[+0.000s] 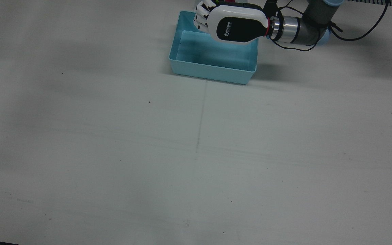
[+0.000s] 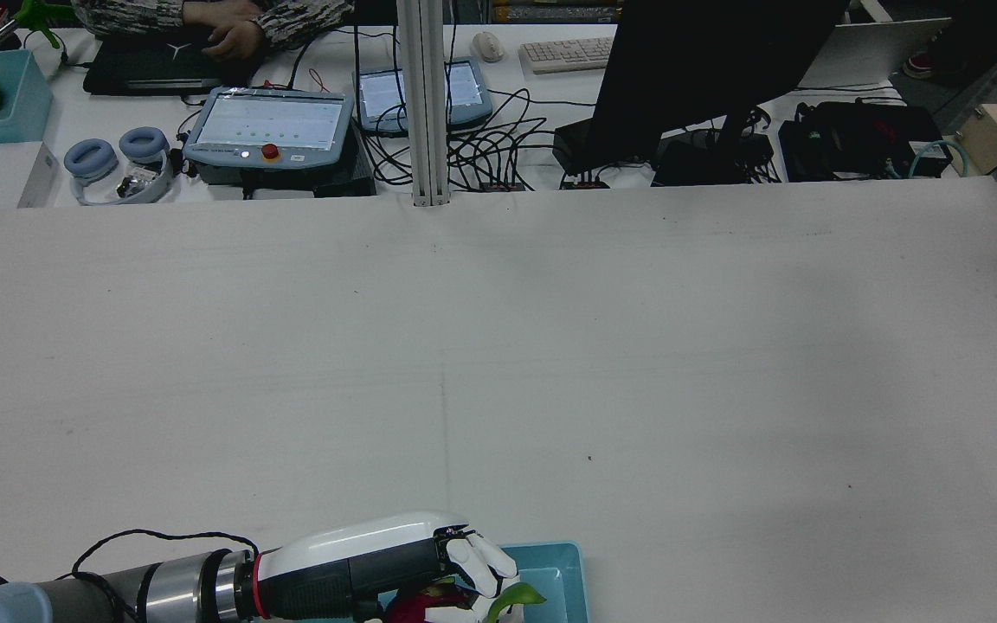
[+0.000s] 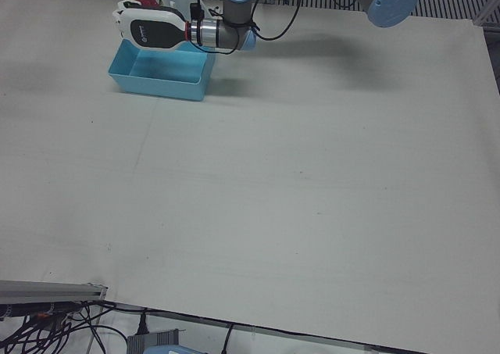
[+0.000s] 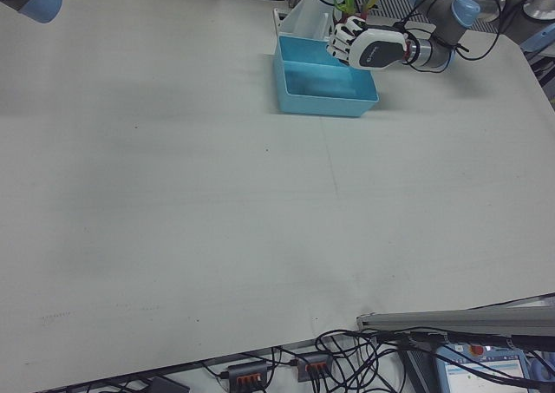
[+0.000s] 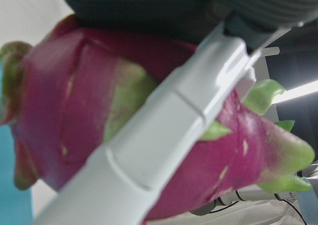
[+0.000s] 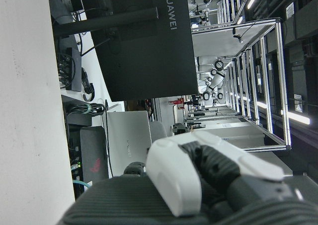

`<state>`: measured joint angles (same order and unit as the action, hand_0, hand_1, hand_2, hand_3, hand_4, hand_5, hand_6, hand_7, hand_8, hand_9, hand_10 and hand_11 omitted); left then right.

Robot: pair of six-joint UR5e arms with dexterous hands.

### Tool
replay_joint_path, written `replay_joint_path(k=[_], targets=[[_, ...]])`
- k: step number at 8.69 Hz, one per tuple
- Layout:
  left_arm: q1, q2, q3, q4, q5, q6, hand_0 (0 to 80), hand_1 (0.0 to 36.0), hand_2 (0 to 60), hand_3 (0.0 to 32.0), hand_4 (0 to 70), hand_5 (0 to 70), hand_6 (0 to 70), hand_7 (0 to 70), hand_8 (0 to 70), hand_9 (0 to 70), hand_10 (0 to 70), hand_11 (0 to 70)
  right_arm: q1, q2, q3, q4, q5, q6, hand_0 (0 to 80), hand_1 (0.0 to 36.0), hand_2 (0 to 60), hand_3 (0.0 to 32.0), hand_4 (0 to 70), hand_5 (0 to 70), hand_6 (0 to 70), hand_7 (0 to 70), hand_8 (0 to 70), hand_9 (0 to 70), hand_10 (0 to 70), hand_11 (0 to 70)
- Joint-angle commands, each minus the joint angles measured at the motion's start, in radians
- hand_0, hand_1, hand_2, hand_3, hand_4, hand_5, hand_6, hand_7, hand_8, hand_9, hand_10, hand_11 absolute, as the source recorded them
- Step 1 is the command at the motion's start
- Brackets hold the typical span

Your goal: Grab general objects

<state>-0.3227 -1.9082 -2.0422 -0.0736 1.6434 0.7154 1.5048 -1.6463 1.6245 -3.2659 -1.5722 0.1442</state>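
Note:
My left hand (image 1: pixel 230 23) is shut on a pink dragon fruit with green scales (image 5: pixel 74 120) and holds it above the far side of a light blue bin (image 1: pixel 213 73). The rear view shows the hand (image 2: pixel 377 562) with the fruit (image 2: pixel 412 606) under its fingers, over the bin (image 2: pixel 572 580). In the left hand view one white finger (image 5: pixel 164 135) crosses the fruit. The bin's floor shows nothing inside. Of my right hand, only a white finger (image 6: pixel 213 170) shows, in its own view, with nothing in it.
The bin stands at the robot's edge of the white table, near the middle line (image 1: pixel 201 115). A white container (image 4: pixel 299 20) stands just behind the bin. Monitors, tablets and cables (image 2: pixel 464 130) lie beyond the table's far edge.

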Motion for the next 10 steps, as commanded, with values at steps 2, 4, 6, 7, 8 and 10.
replay_joint_path(k=[2, 4, 6, 7, 8, 10], targets=[[-0.001, 0.113, 0.002, -0.067, -0.036, 0.007, 80.0, 36.0, 60.0, 0.6, 0.0, 47.2, 0.0, 31.0, 0.0, 4.8, 17.3, 32.0, 0.0, 0.0, 0.0, 0.0, 0.0, 0.0, 0.0, 0.0, 0.0, 0.0, 0.0, 0.0, 0.0, 0.0, 0.0, 0.0, 0.0, 0.0], [0.001, 0.116, 0.0, -0.078, -0.045, 0.007, 80.0, 36.0, 60.0, 3.4, 0.0, 13.9, 0.0, 15.0, 0.0, 1.6, 0.0, 3.3, 0.0, 0.0, 0.0, 0.0, 0.0, 0.0, 0.0, 0.0, 0.0, 0.0, 0.0, 0.0, 0.0, 0.0, 0.0, 0.0, 0.0, 0.0], [-0.03, 0.12, -0.001, -0.078, -0.045, 0.003, 80.0, 36.0, 60.0, 0.4, 0.0, 29.7, 0.0, 20.4, 0.0, 2.6, 0.0, 0.0, 0.0, 0.0, 0.0, 0.0, 0.0, 0.0, 0.0, 0.0, 0.0, 0.0, 0.0, 0.0, 0.0, 0.0, 0.0, 0.0, 0.0, 0.0], [-0.115, 0.12, 0.02, -0.058, -0.045, 0.003, 80.0, 36.0, 60.0, 0.0, 0.0, 43.8, 0.0, 29.7, 0.0, 4.5, 0.0, 0.0, 0.0, 0.0, 0.0, 0.0, 0.0, 0.0, 0.0, 0.0, 0.0, 0.0, 0.0, 0.0, 0.0, 0.0, 0.0, 0.0, 0.0, 0.0], [-0.23, 0.12, 0.072, -0.06, -0.045, 0.003, 80.0, 36.0, 60.0, 0.0, 0.0, 63.3, 0.0, 35.8, 0.0, 5.7, 0.0, 3.4, 0.0, 0.0, 0.0, 0.0, 0.0, 0.0, 0.0, 0.0, 0.0, 0.0, 0.0, 0.0, 0.0, 0.0, 0.0, 0.0, 0.0, 0.0], [-0.398, 0.112, 0.213, -0.084, -0.045, -0.001, 80.0, 36.0, 60.0, 0.0, 0.0, 70.0, 0.0, 43.8, 0.0, 7.3, 0.0, 1.7, 0.0, 0.0, 0.0, 0.0, 0.0, 0.0, 0.0, 0.0, 0.0, 0.0, 0.0, 0.0, 0.0, 0.0, 0.0, 0.0, 0.0, 0.0]])
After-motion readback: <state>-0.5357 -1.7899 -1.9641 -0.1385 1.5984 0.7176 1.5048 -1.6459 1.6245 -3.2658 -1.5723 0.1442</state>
